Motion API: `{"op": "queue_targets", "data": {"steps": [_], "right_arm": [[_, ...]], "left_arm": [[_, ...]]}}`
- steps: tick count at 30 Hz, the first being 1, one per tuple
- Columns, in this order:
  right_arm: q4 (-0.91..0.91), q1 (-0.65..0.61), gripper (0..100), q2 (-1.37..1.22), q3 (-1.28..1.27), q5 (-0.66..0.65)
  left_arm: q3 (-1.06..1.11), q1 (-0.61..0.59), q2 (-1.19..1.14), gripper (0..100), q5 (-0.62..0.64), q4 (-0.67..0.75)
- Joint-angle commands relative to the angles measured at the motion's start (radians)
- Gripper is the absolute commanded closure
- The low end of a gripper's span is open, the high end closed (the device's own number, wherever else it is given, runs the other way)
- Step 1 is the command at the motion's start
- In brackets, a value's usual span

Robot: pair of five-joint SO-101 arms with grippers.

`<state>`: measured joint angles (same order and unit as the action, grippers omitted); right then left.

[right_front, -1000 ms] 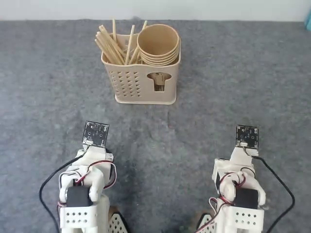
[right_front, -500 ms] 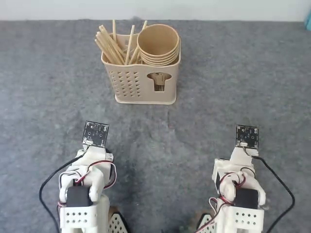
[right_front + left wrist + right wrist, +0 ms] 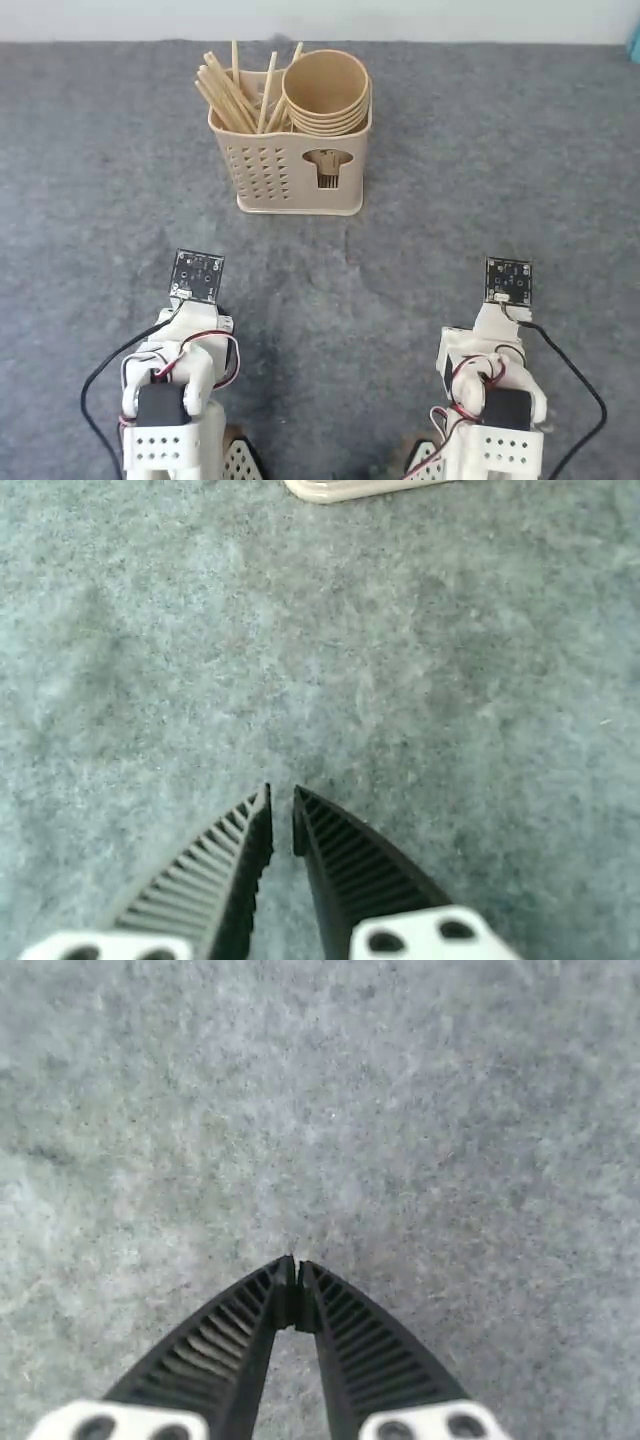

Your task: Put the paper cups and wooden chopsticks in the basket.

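A beige perforated basket (image 3: 290, 175) stands at the far middle of the grey felt table. A stack of brown paper cups (image 3: 326, 92) sits in its right half and a bundle of wooden chopsticks (image 3: 238, 92) leans in its left half. Both arms are folded back at the near edge, far from the basket. My left gripper (image 3: 281, 802) is shut over bare felt with nothing between its fingers; the basket's base (image 3: 350, 489) shows at the far edge of that view. My right gripper (image 3: 295, 1266) is shut and holds nothing.
Grey felt (image 3: 480, 160) covers the whole table. The left arm's body (image 3: 175, 400) and the right arm's body (image 3: 492, 400) stand at the near edge. A pale wall strip (image 3: 320, 18) runs along the back.
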<state>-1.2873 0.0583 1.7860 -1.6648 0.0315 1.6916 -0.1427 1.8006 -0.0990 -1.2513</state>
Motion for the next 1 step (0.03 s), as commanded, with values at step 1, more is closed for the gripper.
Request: {"op": "queue_targets", "data": {"steps": [1], "right_arm": [[-0.008,0.016,99.1,0.004,-0.015,0.006]], "left_arm": [[-0.007,-0.005,0.006,97,-0.005,-0.005]]}}
